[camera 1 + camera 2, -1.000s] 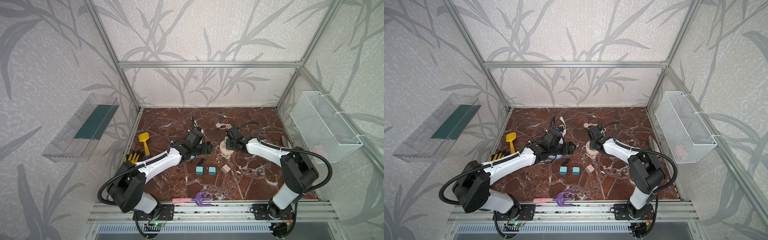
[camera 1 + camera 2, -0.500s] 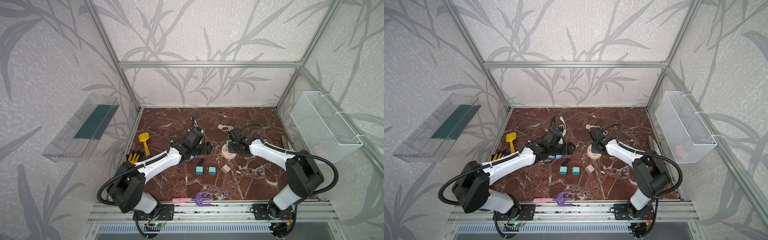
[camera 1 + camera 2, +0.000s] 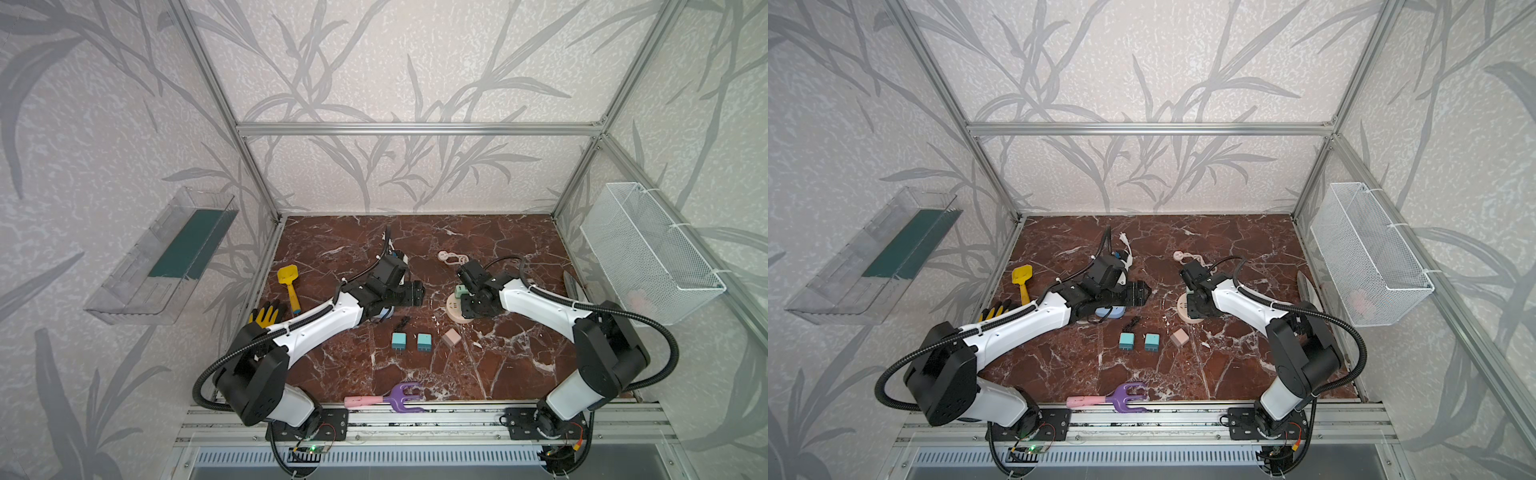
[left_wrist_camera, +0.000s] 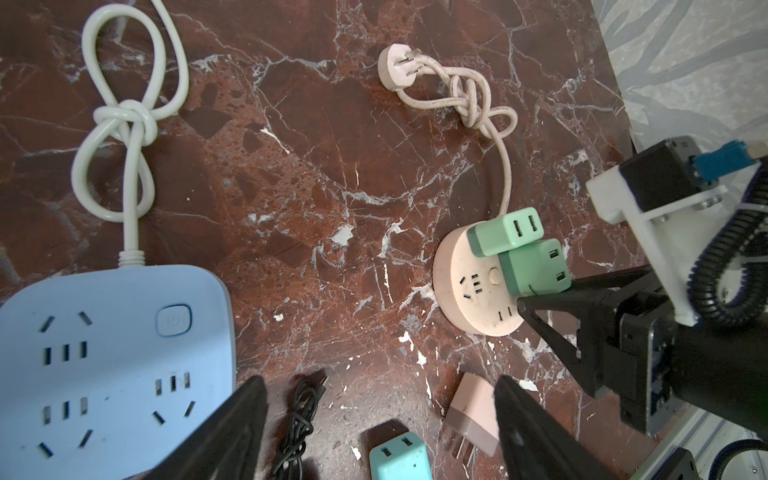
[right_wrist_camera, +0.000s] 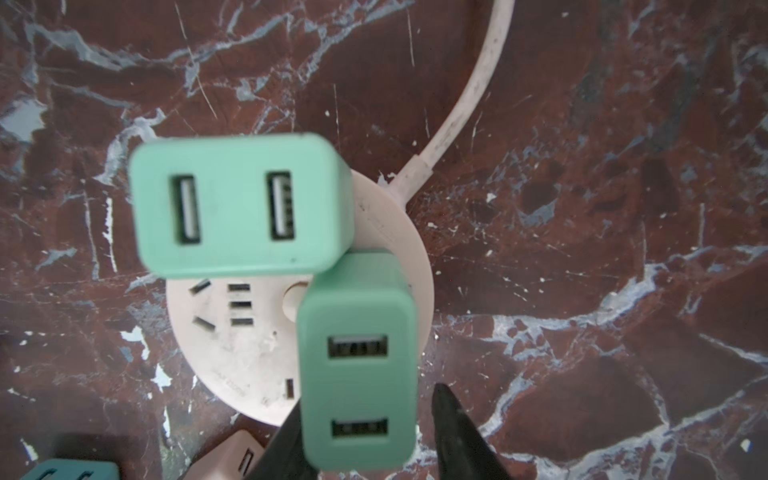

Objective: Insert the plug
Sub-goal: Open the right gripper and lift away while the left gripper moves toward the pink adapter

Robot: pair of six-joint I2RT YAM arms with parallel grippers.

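The right fingers [image 5: 457, 432] straddle the green plug [image 5: 359, 361] with a gap showing on one side, so they are not clamped. The plug stands upright in the round pink strip [image 5: 232, 353], ports upward, its long face crosswise to the second green plug [image 5: 237, 203] just beyond. The left fingers [image 4: 232, 428] hang wide apart, empty, over the worktop [image 4: 332, 166].

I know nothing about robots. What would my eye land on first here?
A round pink power strip, right of the middle of the red-brown marble floor, carries a mint-green USB charger cube and a darker green charger cube. The right gripper straddles the darker one without clamping it. Left of it, the left gripper hangs open by a pale blue square power strip.
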